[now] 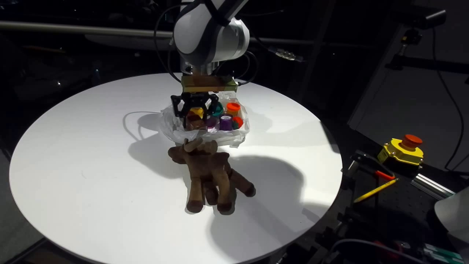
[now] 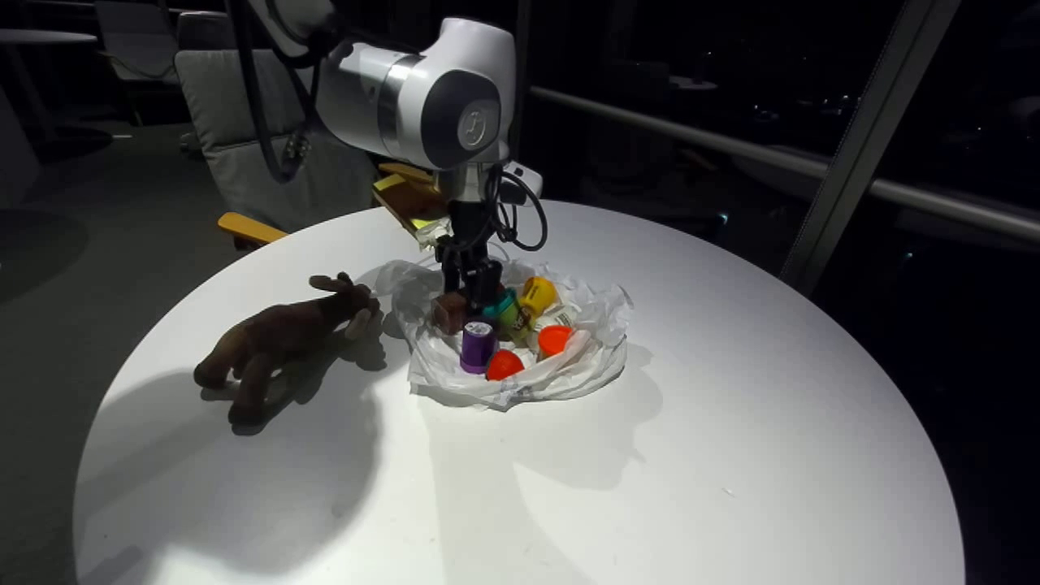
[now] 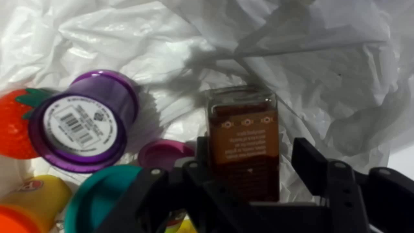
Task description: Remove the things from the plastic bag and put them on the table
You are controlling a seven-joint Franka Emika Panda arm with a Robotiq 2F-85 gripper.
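The white plastic bag (image 1: 172, 130) (image 2: 520, 396) (image 3: 155, 35) lies opened out on the table. In it are a clear box with brown contents (image 2: 449, 314) (image 3: 245, 139), a purple jar (image 1: 225, 123) (image 2: 477, 348) (image 3: 103, 90), a red strawberry (image 2: 504, 366) (image 3: 14, 124), an orange-lidded tub (image 1: 233, 109) (image 2: 554, 340), a teal-lidded tub (image 1: 217, 109) (image 3: 97, 197), a yellow tub (image 2: 536, 294) and a pink lid (image 3: 163, 153). My gripper (image 1: 196, 110) (image 2: 471, 280) (image 3: 252, 155) is open around the brown box. One finger is close beside it; a gap shows on the other side.
A brown moose toy (image 1: 205, 168) (image 2: 284, 333) lies on the round white table (image 1: 91, 183) (image 2: 731, 455), close to the bag. A grey chair (image 2: 236, 106) stands behind the table. A red stop button (image 1: 411, 141) sits off the table's edge.
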